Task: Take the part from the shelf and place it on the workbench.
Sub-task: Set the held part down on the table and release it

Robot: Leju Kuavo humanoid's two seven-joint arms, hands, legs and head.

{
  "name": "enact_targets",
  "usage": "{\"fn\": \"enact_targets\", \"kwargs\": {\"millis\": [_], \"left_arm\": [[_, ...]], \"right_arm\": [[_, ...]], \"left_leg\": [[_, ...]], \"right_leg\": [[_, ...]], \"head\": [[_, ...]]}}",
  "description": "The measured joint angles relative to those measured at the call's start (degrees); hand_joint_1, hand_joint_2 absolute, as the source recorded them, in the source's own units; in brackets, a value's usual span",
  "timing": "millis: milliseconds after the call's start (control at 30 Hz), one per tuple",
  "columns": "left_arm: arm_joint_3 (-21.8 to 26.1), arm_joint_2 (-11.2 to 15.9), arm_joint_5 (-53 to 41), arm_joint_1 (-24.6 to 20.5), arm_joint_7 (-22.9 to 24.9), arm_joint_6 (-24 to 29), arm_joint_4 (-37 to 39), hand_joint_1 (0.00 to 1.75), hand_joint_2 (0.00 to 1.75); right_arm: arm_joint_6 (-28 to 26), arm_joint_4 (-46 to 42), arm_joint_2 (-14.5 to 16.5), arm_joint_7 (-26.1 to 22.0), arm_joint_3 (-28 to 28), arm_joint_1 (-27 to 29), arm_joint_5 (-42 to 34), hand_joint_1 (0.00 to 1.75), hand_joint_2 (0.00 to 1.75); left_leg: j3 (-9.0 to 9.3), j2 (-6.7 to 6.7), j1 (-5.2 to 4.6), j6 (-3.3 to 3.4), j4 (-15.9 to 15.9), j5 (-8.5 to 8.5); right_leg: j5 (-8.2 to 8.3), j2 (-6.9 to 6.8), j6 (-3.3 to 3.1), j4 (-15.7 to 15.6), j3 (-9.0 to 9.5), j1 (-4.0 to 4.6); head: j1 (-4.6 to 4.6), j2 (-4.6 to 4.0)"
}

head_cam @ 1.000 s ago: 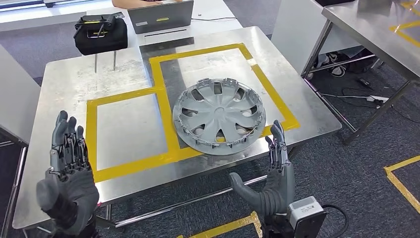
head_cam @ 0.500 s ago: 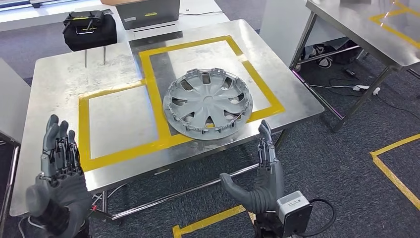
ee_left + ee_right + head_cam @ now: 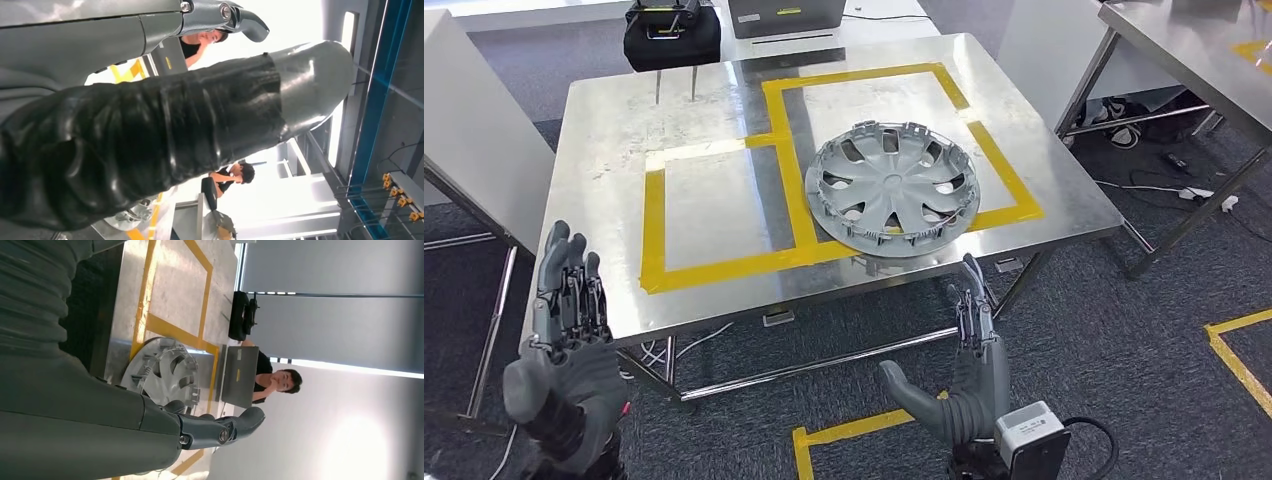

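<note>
On the floor between the steel tables, step in hand: the placing looks done; I judge the robot to be at the release-and-clear stage, both arms raised in front of the bench with nothing in them.
Tabletop (image 3: 604, 150): bare steel on a tube frame, marked with yellow tape (image 3: 654, 230) into two boxes side by side, the right-hand box set further back.
Part (image 3: 892, 187): a grey wheel cover, lying flat on the tabletop in the right-hand box, its near rim resting across the front tape line and close to the bench edge; it also shows in the right wrist view (image 3: 165, 371).
Black case (image 3: 672, 30): stands at the far edge beside a laptop (image 3: 786, 15), well apart from the part.
Left hand (image 3: 567, 340): held upright below the near left edge of the bench, fingers (image 3: 569, 280) straight and apart, holding nothing, touching nothing.
Right hand (image 3: 964, 370): upright just below the near edge under the part, fingers (image 3: 972, 300) straight, thumb spread wide, holding nothing; apart from the rim.
Person (image 3: 277, 381): sits behind the laptop in the right wrist view.
Next move calls for: little, by my reading; lowering both arms without brushing the rim that sits so near the edge, since a knock there could slide the part off.
</note>
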Motion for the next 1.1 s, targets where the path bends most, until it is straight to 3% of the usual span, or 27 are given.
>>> {"fn": "enact_targets", "kwargs": {"millis": [67, 133, 200, 267, 300, 333, 367, 433, 467, 500, 533, 600, 633, 667, 767, 800, 833, 867, 933, 1000, 1033, 1100], "left_arm": [[-0.02, 0.01, 0.00, 0.02, 0.00, 0.00, 0.00, 0.00, 0.00], [-0.04, 0.03, 0.00, 0.03, -0.01, 0.01, 0.00, 0.00, 0.00], [-0.08, 0.04, 0.01, 0.02, -0.01, 0.01, 0.01, 0.00, 0.00], [-0.13, 0.06, 0.10, 0.03, -0.05, 0.01, 0.02, 0.00, 0.00], [-0.15, 0.07, 0.25, 0.04, -0.15, 0.01, 0.04, 0.00, 0.00], [-0.16, 0.08, 0.44, 0.04, -0.31, -0.02, 0.05, 0.00, 0.00], [-0.16, 0.09, 0.64, 0.04, -0.51, -0.06, 0.06, 0.00, 0.00], [-0.18, 0.08, 1.00, -0.07, -0.97, -0.26, 0.05, 0.00, 0.00], [-0.19, 0.07, 1.27, -0.20, -1.24, -0.43, 0.04, 0.00, 0.00], [-0.19, 0.07, 1.60, -0.31, -1.51, -0.63, 0.04, 0.00, 0.00], [-0.20, 0.07, 2.03, -0.41, -1.80, -0.88, 0.04, 0.00, 0.00], [-0.19, 0.06, 2.90, -0.41, -2.43, -1.49, 0.10, 0.00, 0.00], [-0.18, 0.02, 3.42, -0.47, -2.77, -1.94, 0.15, 0.00, 0.00], [-0.18, -0.07, 3.99, -0.59, -3.09, -2.47, 0.22, 0.00, 0.00], [-0.09, -0.48, 5.76, -1.00, -3.83, -4.30, 0.60, 0.00, 0.00], [-0.04, -0.61, 6.24, -1.04, -4.01, -4.81, 0.78, 0.00, 0.00], [0.02, -0.74, 6.66, -1.06, -4.16, -5.22, 0.97, 0.00, 0.00], [0.08, -0.87, 7.00, -1.08, -4.29, -5.53, 1.17, 0.00, 0.00], [0.28, -1.16, 7.51, -1.15, -4.57, -6.01, 1.49, 0.00, 0.00], [0.47, -1.43, 7.87, -1.43, -4.81, -6.32, 1.65, 0.00, 0.00], [0.54, -1.53, 7.99, -1.56, -4.94, -6.44, 1.70, 0.00, 0.00], [0.67, -1.65, 8.09, -1.68, -5.13, -6.64, 1.86, 0.00, 0.00]], "right_arm": [[0.00, -0.01, -0.01, -0.01, 0.00, -0.01, 0.05, 0.00, 1.75], [0.00, -0.01, -0.01, 0.01, 0.00, -0.12, 0.08, 0.00, 1.75], [0.02, -0.01, 0.01, 0.02, 0.01, -0.14, 0.11, 0.00, 1.75], [0.02, 0.01, 0.01, 0.04, 0.01, -0.05, 0.27, 0.00, 1.75], [0.02, 0.01, 0.01, 0.06, 0.01, 0.00, 0.47, 0.00, 1.75], [0.02, 0.01, 0.01, 0.11, 0.02, 0.05, 0.75, 0.00, 1.75], [0.02, 0.01, 0.01, 0.20, 0.02, 0.09, 1.09, 0.00, 1.75], [0.02, -0.11, 0.01, 0.50, 0.02, 0.22, 1.82, 0.00, 1.75], [0.02, -0.28, 0.01, 0.70, 0.01, 0.30, 2.21, 0.00, 1.75], [0.02, -0.48, 0.02, 0.93, 0.01, 0.36, 2.55, 0.00, 1.75], [0.02, -0.66, 0.02, 1.19, 0.00, 0.43, 2.86, 0.00, 1.75], [0.02, -0.80, 0.02, 1.60, -0.02, 0.47, 3.38, 0.00, 1.75], [0.01, -0.83, 0.02, 1.77, -0.05, 0.53, 3.68, 0.00, 1.75], [0.00, -0.90, 0.02, 1.96, -0.13, 0.62, 4.06, 0.00, 1.75], [-0.01, -1.14, 0.01, 3.06, -0.55, 0.87, 5.59, 0.00, 1.75], [-0.01, -1.21, 0.00, 3.52, -0.72, 0.93, 6.09, 0.00, 1.75], [-0.01, -1.29, 0.00, 3.99, -0.90, 1.00, 6.58, 0.00, 1.75], [-0.01, -1.45, 0.00, 4.38, -1.08, 1.09, 7.06, 0.00, 1.75], [-0.01, -1.94, 0.01, 5.05, -1.43, 1.26, 8.04, 0.00, 1.75], [-0.01, -2.60, 0.01, 5.51, -1.70, 1.53, 8.93, 0.00, 1.75], [-0.01, -2.87, 0.00, 5.67, -1.80, 1.69, 9.27, 0.00, 1.75], [-0.01, -3.21, 0.00, 5.92, -1.97, 2.00, 9.73, 0.00, 1.75]], "left_leg": [[-0.33, -0.32, 0.18, -0.81, -0.39, 1.04], [-1.25, -0.32, 0.13, -1.42, 0.12, 0.15], [-3.27, 0.17, 0.25, -1.92, 4.75, -4.43], [-5.17, 0.53, 0.58, -2.41, 12.41, -9.14], [-5.35, 0.62, 0.71, -2.61, 15.10, -9.83], [-4.69, 0.73, 0.79, -2.76, 16.02, -9.26], [-2.96, 0.94, 0.86, -2.82, 14.84, -7.83], [3.27, 2.12, 0.84, -2.72, 7.56, -5.99], [6.61, 2.73, 0.71, -2.52, 3.22, -6.27], [8.74, 3.17, 0.56, -2.24, 0.01, -6.92], [9.72, 3.24, 0.34, -1.89, -1.84, -7.52], [9.01, 2.76, 0.22, -0.93, -2.44, -6.96], [8.72, 2.51, 0.27, -0.43, -2.51, -6.37], [8.31, 2.30, 0.38, 0.07, -2.61, -5.68], [6.25, 1.39, 0.39, 0.78, -2.38, -3.66], [5.32, 0.99, 0.35, 0.78, -2.17, -3.06], [4.36, 0.58, 0.33, 0.72, -1.92, -2.51], [3.44, 0.10, 0.32, 0.62, -1.69, -2.02], [1.92, -0.92, 0.35, 0.23, -1.27, -1.10], [0.79, -1.86, 0.39, -0.43, -0.99, -0.16], [0.35, -2.31, 0.49, -0.85, -0.97, 0.35], [-0.25, -3.24, 0.71, -1.72, -0.98, 1.20]], "right_leg": [[0.95, -0.23, -0.35, -0.61, -0.10, 0.17], [2.33, -0.88, -0.92, -1.44, -0.77, -0.15], [3.72, -1.53, -1.39, -2.00, -1.88, -0.49], [4.94, -2.03, -1.60, -1.98, -3.44, -0.56], [5.57, -2.28, -1.52, -1.90, -4.32, -0.59], [6.17, -2.53, -1.41, -1.80, -5.21, -0.65], [6.74, -2.73, -1.25, -1.65, -6.08, -0.72], [7.72, -2.97, -0.75, -1.26, -7.43, -0.77], [8.19, -3.11, -0.43, -1.10, -7.88, -0.76], [8.72, -3.28, -0.09, -1.02, -8.12, -0.77], [9.24, -3.49, 0.26, -1.09, -8.28, -0.81], [9.98, -3.76, 1.02, -1.35, -8.44, -1.01], [9.13, -3.51, 1.39, -0.89, -8.91, -1.08], [7.13, -3.09, 1.68, 0.74, -9.67, -1.10], [-1.27, -1.96, 1.94, 11.72, -12.66, -1.08], [-2.31, -1.86, 1.94, 14.77, -12.95, -1.08], [-2.14, -1.81, 1.88, 16.08, -12.46, -1.07], [-1.03, -1.72, 1.75, 15.18, -11.01, -1.07], [1.07, -0.12, 1.13, 8.20, -5.79, -1.10], [1.12, 2.20, 0.59, 1.31, -1.15, -1.12], [0.73, 2.75, 0.47, -0.20, -0.22, -1.04], [1.09, 1.67, 0.23, -0.83, -0.15, -0.94]], "head": [[0.19, 0.00], [0.20, 0.00], [-0.54, 0.00], [-1.19, 0.00], [-1.37, 0.00], [-1.55, 0.00], [-1.73, 0.00], [-2.10, 0.00], [-2.26, 0.00], [-2.33, 0.00], [-2.40, 0.00], [-2.33, 0.00], [-2.31, 0.00], [-2.10, 0.00], [-1.00, 0.00], [-0.71, 0.00], [-0.46, 0.00], [-0.22, 0.00], [0.26, 0.00], [0.38, 0.00], [0.39, 0.00], [0.40, 0.00]]}}
